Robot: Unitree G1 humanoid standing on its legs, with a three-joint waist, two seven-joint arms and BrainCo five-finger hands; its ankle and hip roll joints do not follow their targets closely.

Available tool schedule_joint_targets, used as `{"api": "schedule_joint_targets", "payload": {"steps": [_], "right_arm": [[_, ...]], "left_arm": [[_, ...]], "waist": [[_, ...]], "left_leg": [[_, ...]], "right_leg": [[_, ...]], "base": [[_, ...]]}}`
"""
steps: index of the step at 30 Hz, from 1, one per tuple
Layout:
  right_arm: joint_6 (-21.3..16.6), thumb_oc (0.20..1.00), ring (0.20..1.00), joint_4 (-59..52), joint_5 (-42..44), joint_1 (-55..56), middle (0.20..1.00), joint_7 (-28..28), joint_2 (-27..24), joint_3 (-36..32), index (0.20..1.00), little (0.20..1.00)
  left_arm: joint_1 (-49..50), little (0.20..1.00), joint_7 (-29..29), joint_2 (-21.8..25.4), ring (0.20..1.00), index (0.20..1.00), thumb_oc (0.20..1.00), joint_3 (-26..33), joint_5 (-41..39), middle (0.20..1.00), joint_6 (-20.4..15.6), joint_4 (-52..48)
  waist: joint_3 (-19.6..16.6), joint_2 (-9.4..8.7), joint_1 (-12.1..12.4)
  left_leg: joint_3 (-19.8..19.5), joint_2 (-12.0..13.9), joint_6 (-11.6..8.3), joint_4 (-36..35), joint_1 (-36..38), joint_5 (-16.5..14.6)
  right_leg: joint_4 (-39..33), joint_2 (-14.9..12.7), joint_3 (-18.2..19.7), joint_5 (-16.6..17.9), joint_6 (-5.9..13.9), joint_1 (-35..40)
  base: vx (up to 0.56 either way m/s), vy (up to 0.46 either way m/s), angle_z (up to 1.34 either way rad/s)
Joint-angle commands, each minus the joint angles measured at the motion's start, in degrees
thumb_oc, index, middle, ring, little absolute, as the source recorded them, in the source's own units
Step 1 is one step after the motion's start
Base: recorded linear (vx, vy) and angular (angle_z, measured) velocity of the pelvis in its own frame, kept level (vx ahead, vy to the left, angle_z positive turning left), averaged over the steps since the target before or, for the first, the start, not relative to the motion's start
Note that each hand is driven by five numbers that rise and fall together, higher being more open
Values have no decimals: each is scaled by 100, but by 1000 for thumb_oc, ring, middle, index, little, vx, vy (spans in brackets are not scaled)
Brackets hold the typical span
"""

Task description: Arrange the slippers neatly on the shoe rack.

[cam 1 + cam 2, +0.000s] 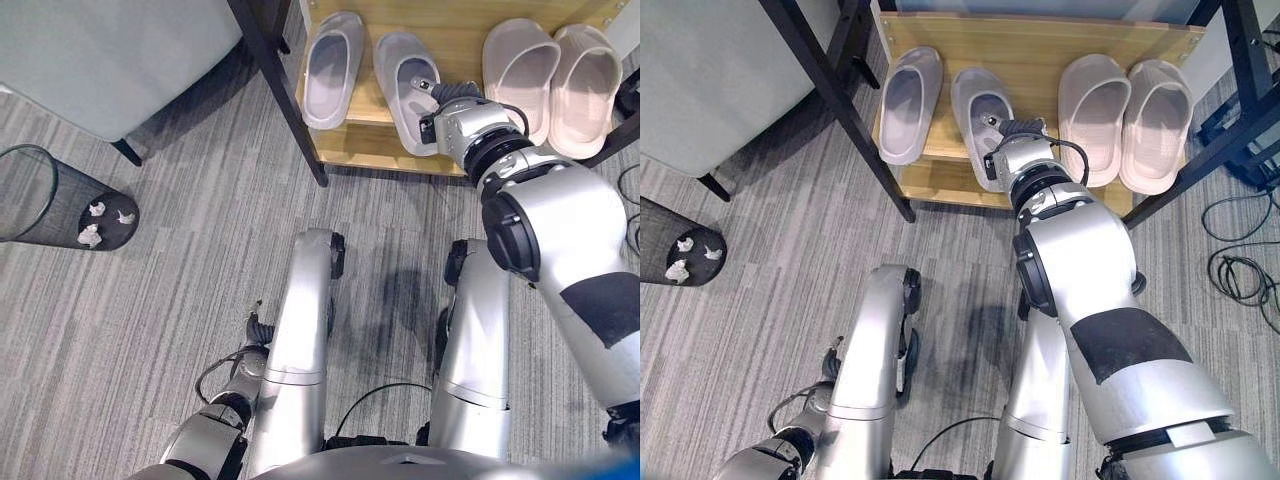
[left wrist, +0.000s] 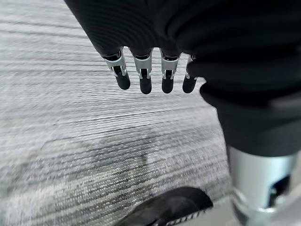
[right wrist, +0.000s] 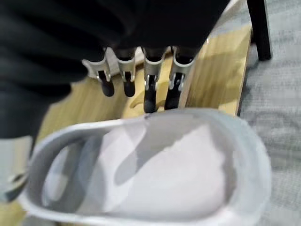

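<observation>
On the wooden shoe rack shelf (image 1: 440,30) stand two grey slippers (image 1: 333,68) (image 1: 405,85) at the left and a beige pair (image 1: 520,65) (image 1: 588,85) at the right. My right hand (image 1: 450,100) reaches over the heel end of the second grey slipper (image 3: 178,174), which sits slightly askew to its mate. The right hand's fingers (image 3: 150,89) hang straight, their dark tips at the slipper's rim, curled round nothing. My left hand (image 1: 255,328) hangs low beside me over the carpet, its fingers (image 2: 143,75) straight and holding nothing.
A black rack post (image 1: 285,90) slants down left of the shelf. A black mesh bin (image 1: 60,200) with crumpled paper stands on the carpet at the left, below a grey upholstered piece (image 1: 110,50). Loose cables (image 1: 1240,260) lie right of the rack.
</observation>
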Motion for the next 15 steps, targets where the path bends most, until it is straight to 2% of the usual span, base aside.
{"api": "schedule_joint_targets", "payload": {"steps": [1,8,13,15], "right_arm": [[-475,1000,1000,-275,313,-431,1000,-13,229,-117,1000,1000],[-488,1000,1000,-461,362,-346,1000,85,393,-164,1000,1000],[-564,1000,1000,-729,712,-271,1000,-151,664,-426,1000,1000],[-647,1000,1000,-794,812,-235,1000,-296,721,-464,1000,1000]], "left_arm": [[-64,1000,259,-392,1000,1000,1000,-219,294,1000,-31,-49],[-277,1000,520,-514,1000,1000,1000,-378,475,1000,14,189],[-362,1000,662,-585,1000,1000,1000,-396,490,1000,-15,363],[-358,1000,663,-576,1000,1000,1000,-408,515,1000,109,273]], "waist": [[17,-47,234],[31,-69,181],[40,-77,172],[69,-52,195]], "left_leg": [[-458,-159,160,658,-131,-119],[-474,-161,160,678,-131,-117],[-453,-165,158,686,-131,-112],[-455,-172,163,682,-131,-116]], "right_leg": [[-205,36,738,1184,-526,505],[-226,48,726,1239,-500,526],[-191,47,709,1270,-493,557],[-195,45,730,1283,-505,577]], "base": [[0,0,0],[0,0,0],[0,0,0],[0,0,0]]}}
